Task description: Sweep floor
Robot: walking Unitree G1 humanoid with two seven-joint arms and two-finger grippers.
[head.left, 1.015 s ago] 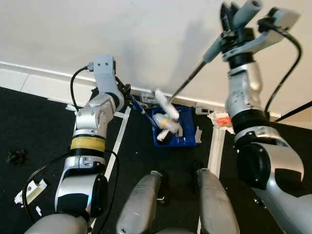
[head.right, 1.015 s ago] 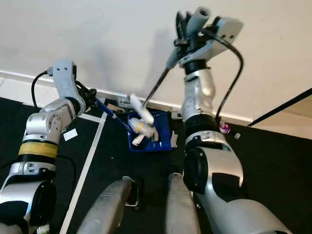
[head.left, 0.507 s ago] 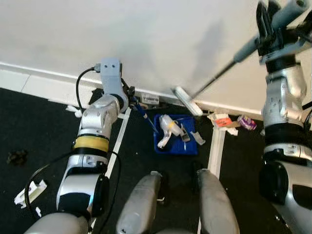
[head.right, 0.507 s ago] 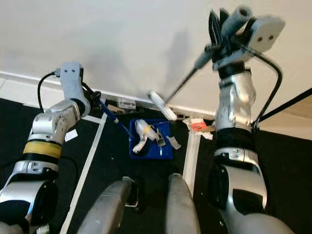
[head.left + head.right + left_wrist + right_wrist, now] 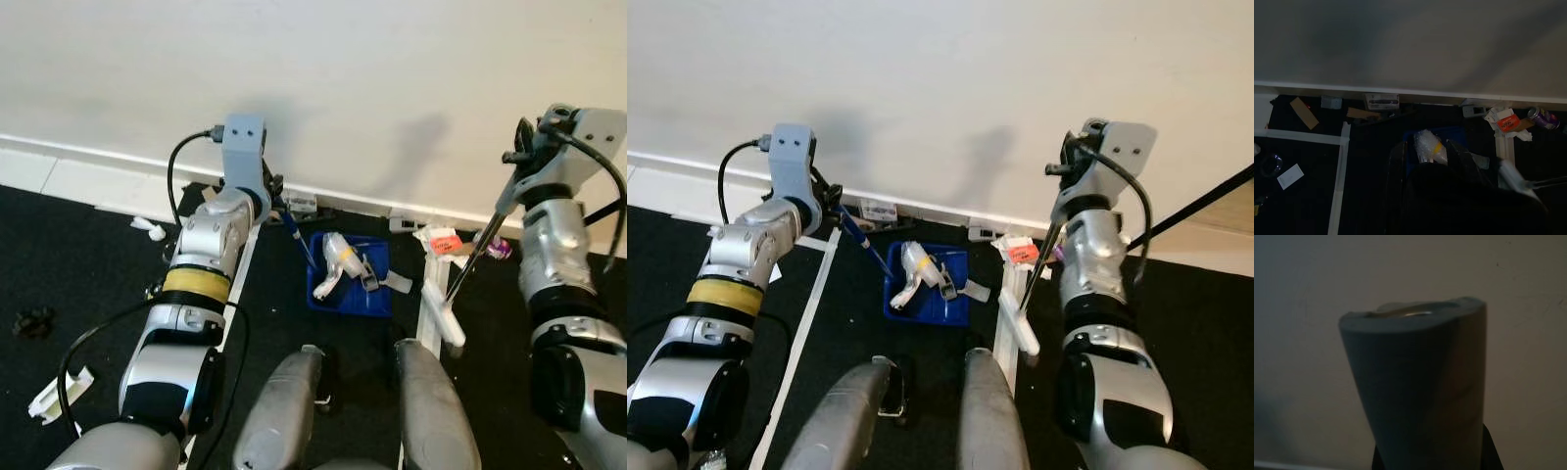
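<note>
The broom (image 5: 468, 266) slants down from the right pincer (image 5: 519, 162), which grips its grey handle top. Its white head (image 5: 443, 315) rests on the black floor (image 5: 78, 264), just right of the blue dustpan (image 5: 353, 279). The dustpan lies flat near the white wall (image 5: 323, 78) and holds scraps. Its blue handle (image 5: 297, 235) points up to the left pincer (image 5: 274, 196), which grips it. Scraps (image 5: 446, 240) lie right of the dustpan.
</note>
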